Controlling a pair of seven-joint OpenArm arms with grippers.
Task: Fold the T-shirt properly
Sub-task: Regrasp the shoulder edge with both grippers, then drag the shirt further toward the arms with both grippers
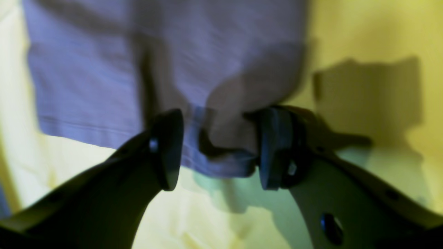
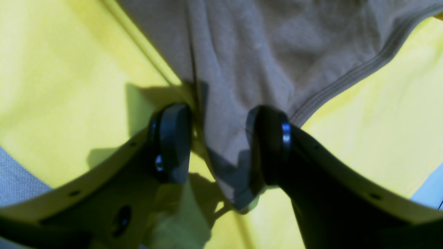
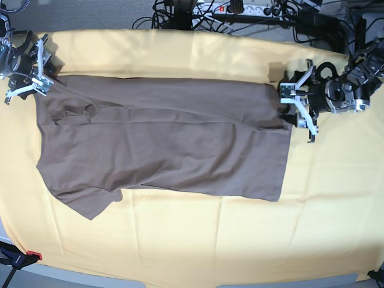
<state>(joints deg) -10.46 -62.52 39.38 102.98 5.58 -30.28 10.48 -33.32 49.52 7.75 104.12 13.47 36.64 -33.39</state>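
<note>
A: Which way does the T-shirt (image 3: 162,138) run?

B: In the base view its long axis goes side to side across the yellow cloth (image 3: 198,240). The hem end is toward that view's right, and the sleeves and shoulders are toward its left. One sleeve sticks out at the lower left corner of the shirt.

A: Any writing or label on it?

B: None that I can read. It is a plain grey-brown shirt with no print showing. The fabric looks thin, with soft creases near the sleeve end and a stitched band along the edge in the right wrist view.

A: Is it lying flat?

B: Mostly flat on the yellow cloth. There is a lengthwise fold line through the body, and the far strip looks doubled over.

A: And the grippers?

B: The left gripper (image 1: 218,148) is at the hem end of the shirt. Its jaws stand apart with a bit of hem edge between the pads, not pinched. That view is blurred. The right gripper (image 2: 219,145) is at the shoulder end. Its jaws are also apart, and a hanging point of fabric lies between them, against one pad only.
</note>
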